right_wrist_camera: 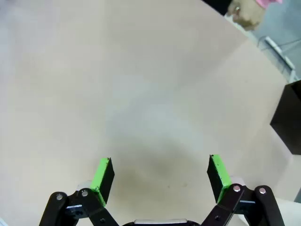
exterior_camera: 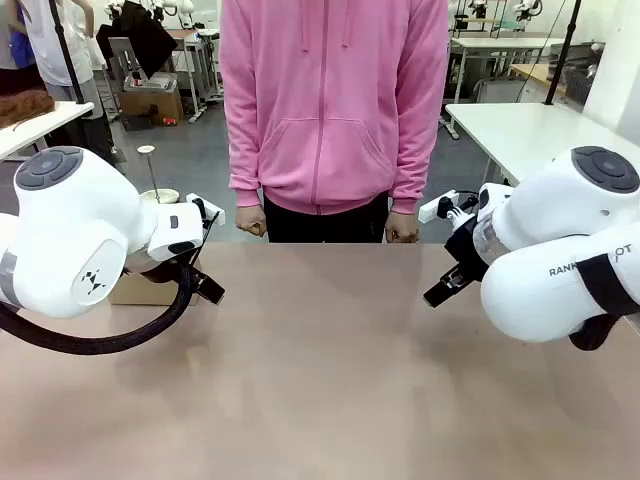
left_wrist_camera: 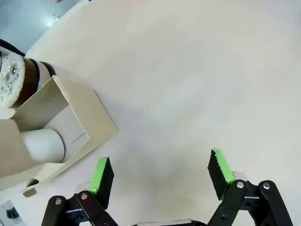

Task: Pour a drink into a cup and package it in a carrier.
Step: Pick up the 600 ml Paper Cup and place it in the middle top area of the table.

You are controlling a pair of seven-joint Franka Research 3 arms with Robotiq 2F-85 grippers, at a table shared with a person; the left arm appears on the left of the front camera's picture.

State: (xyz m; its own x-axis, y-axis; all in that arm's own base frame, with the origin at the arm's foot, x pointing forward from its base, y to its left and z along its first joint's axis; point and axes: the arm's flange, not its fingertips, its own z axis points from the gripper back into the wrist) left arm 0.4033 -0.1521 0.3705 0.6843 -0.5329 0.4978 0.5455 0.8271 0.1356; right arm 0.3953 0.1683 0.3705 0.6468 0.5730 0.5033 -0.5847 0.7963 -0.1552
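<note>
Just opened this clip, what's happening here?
Nothing is being handled at this moment. The left gripper and the right gripper are both open and empty above the table. The carrier sits on the table beside the left gripper, with what looks like a white cup in one compartment. The person stands at the far side, hands closed near the table's edge.

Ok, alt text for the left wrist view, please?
The left claw hangs open, green pads apart, above bare beige tabletop. At picture left sits a small brown cardboard carrier box holding a white round cup; a round item with a dark brown band stands just beyond it.
</note>
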